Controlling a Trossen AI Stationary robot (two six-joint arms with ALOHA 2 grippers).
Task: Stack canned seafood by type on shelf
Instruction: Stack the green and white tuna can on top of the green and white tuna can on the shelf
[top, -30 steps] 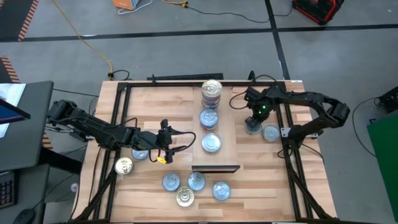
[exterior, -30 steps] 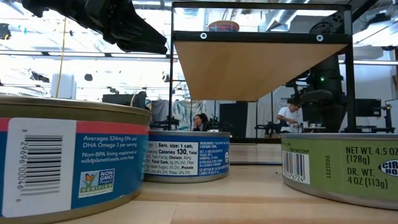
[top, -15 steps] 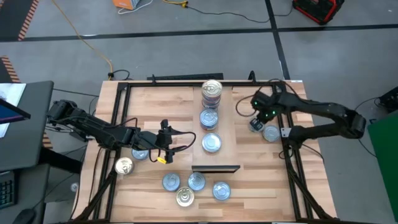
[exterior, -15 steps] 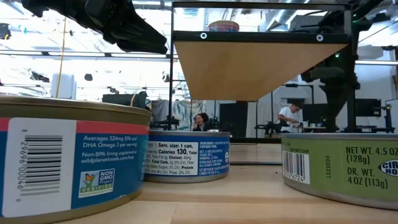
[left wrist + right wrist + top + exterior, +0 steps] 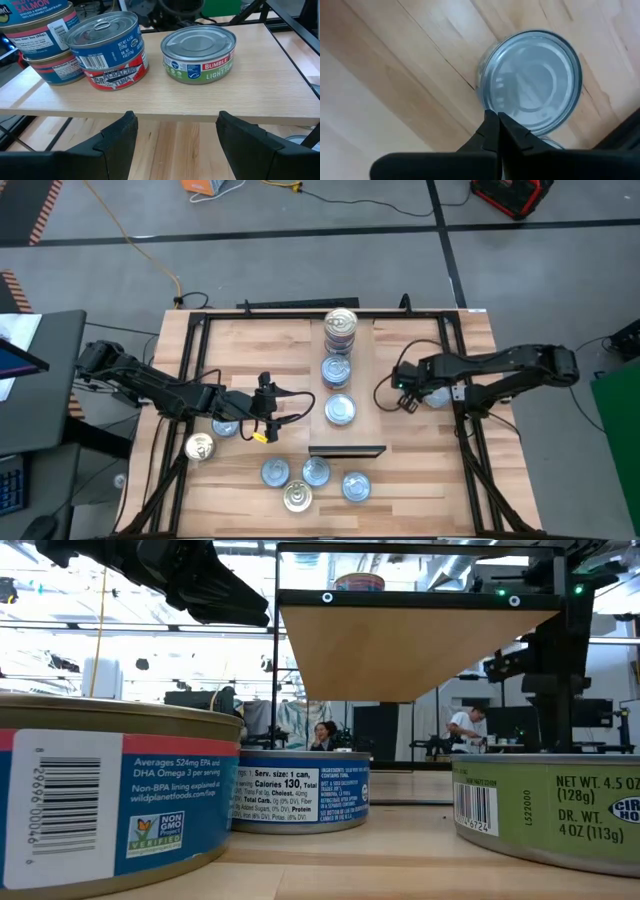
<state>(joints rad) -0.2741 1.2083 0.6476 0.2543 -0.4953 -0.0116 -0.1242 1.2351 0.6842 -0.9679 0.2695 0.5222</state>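
Note:
The shelf (image 5: pixel 365 380) is a light board in mid-table. It carries a stack of tins (image 5: pixel 340 326) at its far end, a stack of two and a single tin (image 5: pixel 335 368) (image 5: pixel 341 410). My left gripper (image 5: pixel 268 408) is open and empty, level with the shelf's left edge (image 5: pixel 165 114), facing a green-labelled tin (image 5: pixel 199 54) and a blue tin on a red one (image 5: pixel 107 50). My right gripper (image 5: pixel 404 392) is shut, pointing down right of the shelf. Its tips (image 5: pixel 495 117) stand at the rim of a light-blue-topped tin (image 5: pixel 532 90) resting on the tabletop (image 5: pixel 435 395). My right gripper's shut fingertips (image 5: pixel 490 125) come from above, at the rim of the light-blue-topped tin (image 5: pixel 487 100), which sits flat on the tabletop. I cannot tell whether they touch it.
Several loose tins lie near the table's near edge (image 5: pixel 274 472) (image 5: pixel 316 471) (image 5: pixel 356 486) (image 5: pixel 297 497), and two more by the left arm (image 5: pixel 225 427) (image 5: pixel 200 446). A black frame (image 5: pixel 470 430) borders the table. The low view shows large tins up close (image 5: pixel 300 790) and people in the room behind.
My right gripper has moved from beside the two right-hand tins toward the table's near edge and slightly toward the shelf, while its arm swung outward to the right. My left arm has kept still.

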